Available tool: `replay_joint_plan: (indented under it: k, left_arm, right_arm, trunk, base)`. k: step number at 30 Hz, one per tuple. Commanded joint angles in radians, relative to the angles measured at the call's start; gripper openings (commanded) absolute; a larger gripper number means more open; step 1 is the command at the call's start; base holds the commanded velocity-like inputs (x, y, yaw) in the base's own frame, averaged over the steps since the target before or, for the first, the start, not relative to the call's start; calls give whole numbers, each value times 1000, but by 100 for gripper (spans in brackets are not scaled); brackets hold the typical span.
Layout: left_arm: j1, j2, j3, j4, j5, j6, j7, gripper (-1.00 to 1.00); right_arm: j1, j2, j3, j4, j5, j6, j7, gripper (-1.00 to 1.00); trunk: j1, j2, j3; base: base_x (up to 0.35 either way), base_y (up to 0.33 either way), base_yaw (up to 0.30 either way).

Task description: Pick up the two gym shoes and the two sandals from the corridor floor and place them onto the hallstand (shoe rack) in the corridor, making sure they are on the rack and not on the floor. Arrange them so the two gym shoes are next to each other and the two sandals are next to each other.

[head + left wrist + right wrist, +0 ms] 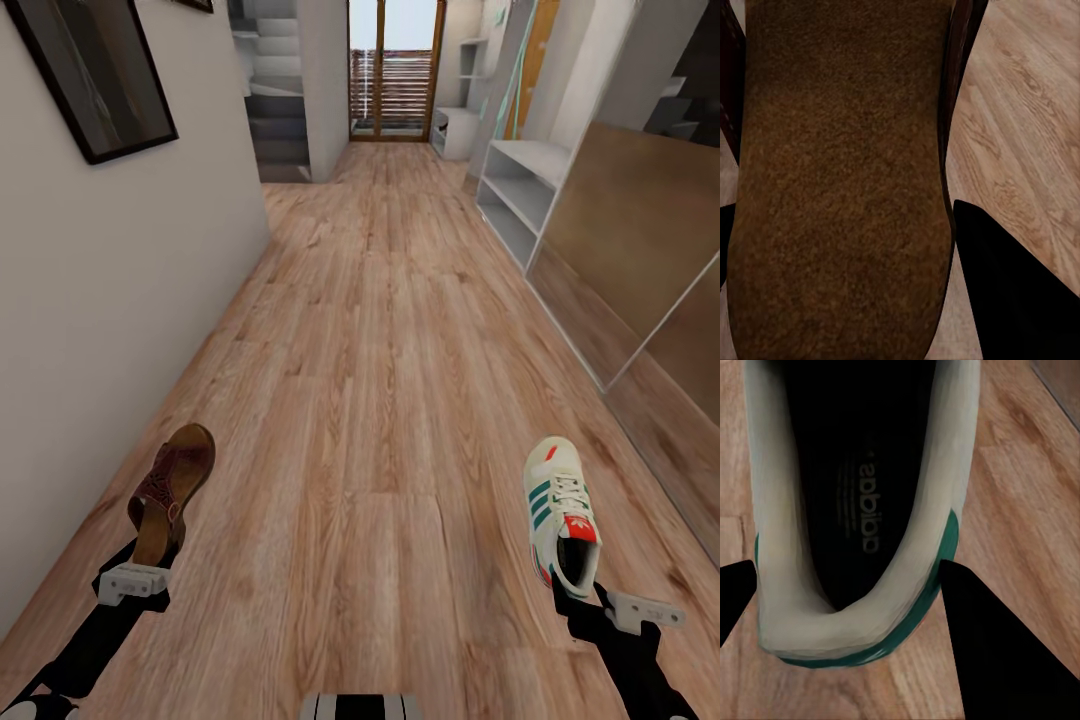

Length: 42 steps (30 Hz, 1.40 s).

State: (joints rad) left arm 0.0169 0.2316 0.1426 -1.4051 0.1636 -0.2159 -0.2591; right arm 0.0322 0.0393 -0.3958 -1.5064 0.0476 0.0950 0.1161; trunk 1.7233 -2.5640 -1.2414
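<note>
A dark maroon sandal [172, 490] with a tan footbed is held by its heel in my left gripper [150, 560], toe pointing ahead, above the corridor floor [380, 380]. In the left wrist view the sandal's footbed [840, 172] lies between the black fingers [1020, 300]. A cream-white gym shoe [560, 510] with green stripes and a red tongue label is held by its heel in my right gripper [578, 588]. The right wrist view looks into the shoe's opening [855, 510], its heel between the fingers [1005, 652]. The pale hallstand [545, 158] with open shelves stands far ahead on the right.
A white wall [110, 270] with a dark framed picture [95, 70] runs along the left. Brown sliding panels [640, 240] line the right side, nearer than the hallstand. Stairs [275, 110] and a glazed door [395, 65] close the far end of the corridor.
</note>
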Motion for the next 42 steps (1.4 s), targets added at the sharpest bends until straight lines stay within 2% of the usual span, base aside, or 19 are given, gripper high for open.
replay_joint_plan:
  k: [1,16,31,42]
  left_arm:
    - [0,0,0,0,-2,0,0,-100]
    - [0,0,0,0,-4,-1,0,-100]
    - [0,0,-1,0,-5,-1,0,-100]
    - [0,-1,0,0,-2,-2,0,-100]
  right_arm:
    - [0,0,0,0,-2,0,-1,-100]
    - [0,-1,0,0,-2,0,1,-100]
    - [0,0,1,0,-2,0,2,-100]
    - [0,0,1,0,-2,0,2,-100]
  trunk:
    - [0,0,1]
    - [0,0,8]
    - [0,0,9]
    - [0,0,9]
  base:
    - [300,0,0]
    - [140,0,0]
    - [253,0,0]
    - [61,0,0]
